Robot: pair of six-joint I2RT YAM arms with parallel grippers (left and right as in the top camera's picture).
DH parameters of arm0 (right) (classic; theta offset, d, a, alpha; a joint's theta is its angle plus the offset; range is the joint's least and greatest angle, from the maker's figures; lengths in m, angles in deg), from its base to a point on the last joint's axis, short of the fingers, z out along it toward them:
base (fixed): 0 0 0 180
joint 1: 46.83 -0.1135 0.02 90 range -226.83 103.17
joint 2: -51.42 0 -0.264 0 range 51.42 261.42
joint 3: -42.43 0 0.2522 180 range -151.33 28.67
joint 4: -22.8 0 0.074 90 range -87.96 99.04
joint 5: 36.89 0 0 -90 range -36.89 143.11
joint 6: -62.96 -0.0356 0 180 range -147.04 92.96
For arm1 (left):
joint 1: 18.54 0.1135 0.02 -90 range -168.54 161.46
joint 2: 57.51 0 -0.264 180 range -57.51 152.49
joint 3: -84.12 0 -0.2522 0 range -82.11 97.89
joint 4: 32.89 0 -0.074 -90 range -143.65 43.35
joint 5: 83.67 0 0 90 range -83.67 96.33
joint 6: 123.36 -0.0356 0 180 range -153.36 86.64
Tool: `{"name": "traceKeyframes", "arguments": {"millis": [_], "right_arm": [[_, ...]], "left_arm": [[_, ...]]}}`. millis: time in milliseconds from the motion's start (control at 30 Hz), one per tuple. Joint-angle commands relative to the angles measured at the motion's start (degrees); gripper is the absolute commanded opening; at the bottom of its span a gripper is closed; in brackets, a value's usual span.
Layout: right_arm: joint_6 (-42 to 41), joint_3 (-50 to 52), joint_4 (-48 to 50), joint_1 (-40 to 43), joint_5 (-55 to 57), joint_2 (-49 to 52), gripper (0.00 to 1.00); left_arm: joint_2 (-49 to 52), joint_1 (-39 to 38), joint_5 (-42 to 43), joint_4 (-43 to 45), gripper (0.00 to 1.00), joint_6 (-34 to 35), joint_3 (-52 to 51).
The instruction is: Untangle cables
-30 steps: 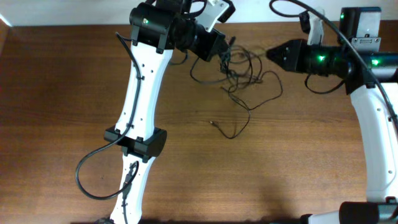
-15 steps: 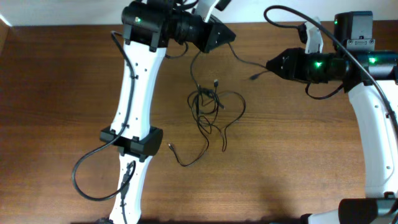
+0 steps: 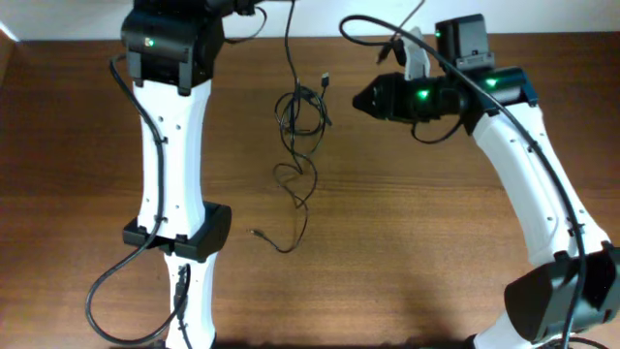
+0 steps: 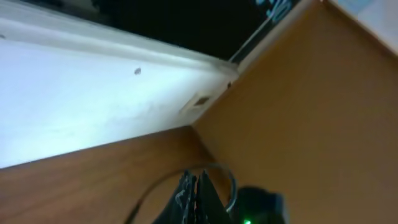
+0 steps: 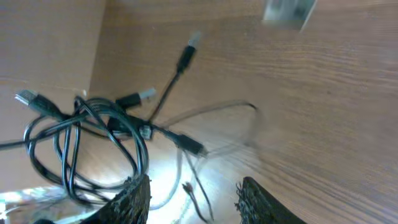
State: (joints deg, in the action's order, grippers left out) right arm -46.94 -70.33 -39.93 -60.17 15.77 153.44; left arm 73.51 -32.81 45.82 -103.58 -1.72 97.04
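Both arms are sitting further left than half a second ago, and the right claw is standing wider than it was.

Table (image 3: 436,242) is filling the overhead view, brown wood. Left arm (image 3: 165,165) is running up the left side; its upper end is cut off by the top edge, so its claw isn't showing from overhead. Right arm (image 3: 528,165) is arcing in from the bottom right corner.

the cables (image 3: 298,109) are bunching in a loose knot at top centre. One strand is running straight up out of frame. A thin tail is trailing down to a loose end (image 3: 255,232) on the wood.

left gripper (image 4: 194,196) is showing only in its own wrist view, blurred, at the bottom edge. Jaws are pressing together. It's probably pinching that upward strand, but the contact is too smeared to confirm.

right gripper (image 3: 362,97) is pointing left, just beside the knot and not touching it. Its fingers (image 5: 134,202) are standing apart, gripping nothing; strands are passing behind the gap.

One plug (image 5: 188,53) is sticking up clear of the knot.
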Motion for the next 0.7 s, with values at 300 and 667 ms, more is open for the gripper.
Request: {"name": "traceKeyframes", "arguments": {"millis": [300, 667], "right_arm": [[-10.27, -0.52, 9.6, -7.58, -0.79, 4.26, 0.48], [-12.0, -0.55, 9.92, -9.35, 5.09, 6.58, 0.04]], "left_arm": [[-1.51, 1.42, 1.75, 6.56, 0.0, 11.28, 0.68], [-1.51, 5.27, 4.09, 6.21, 0.0, 10.95, 0.5]]}}
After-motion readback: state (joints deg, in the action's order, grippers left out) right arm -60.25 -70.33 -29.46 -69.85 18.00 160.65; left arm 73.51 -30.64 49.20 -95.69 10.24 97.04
